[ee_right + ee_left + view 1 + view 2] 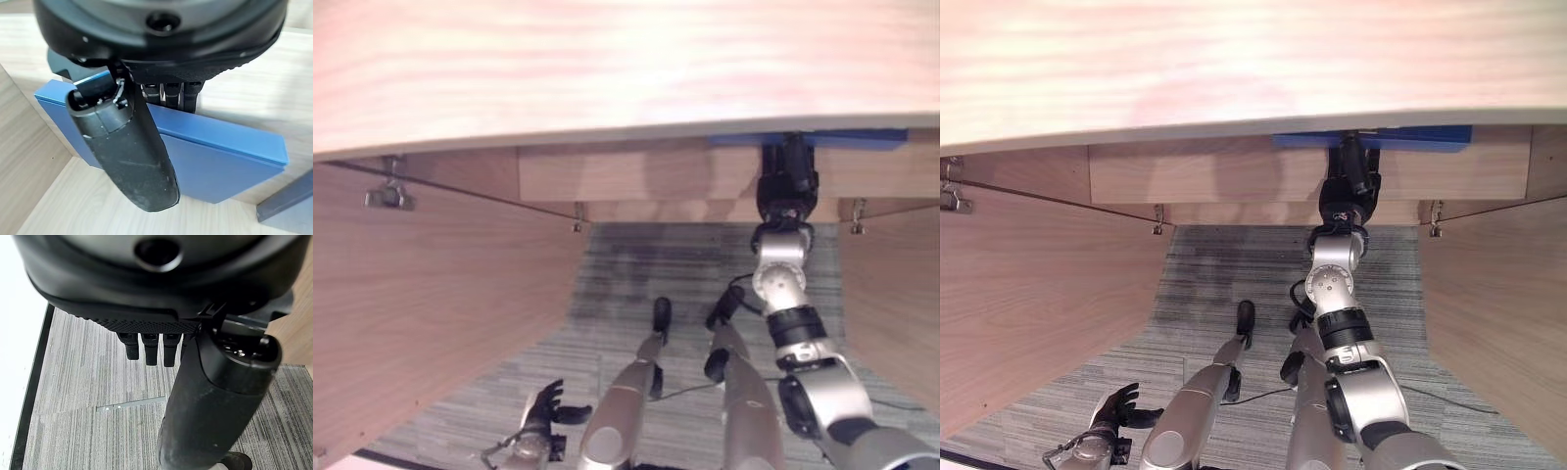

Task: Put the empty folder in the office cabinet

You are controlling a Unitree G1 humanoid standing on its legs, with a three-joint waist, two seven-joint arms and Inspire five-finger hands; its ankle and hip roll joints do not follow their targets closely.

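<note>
The left hand is hanging low at the near left over the grey carpet, its fingers loosely spread and holding nothing; it is playing no part and is best left there, clear of the open cabinet door beside it. Further right, the right arm is reaching up and away into the office cabinet, under the pale top panel, with the right hand pinching the blue folder between thumb and fingers. The folder is resting on or just above the wooden shelf inside, its blue edge showing beneath the top panel at the far right. The step in hand looks like the final placing. To do it well, the hand should be keeping the folder level, sliding it fully onto the shelf and clear of the second dark blue object lying near its corner, then easing the thumb off before drawing the arm straight back.
</note>
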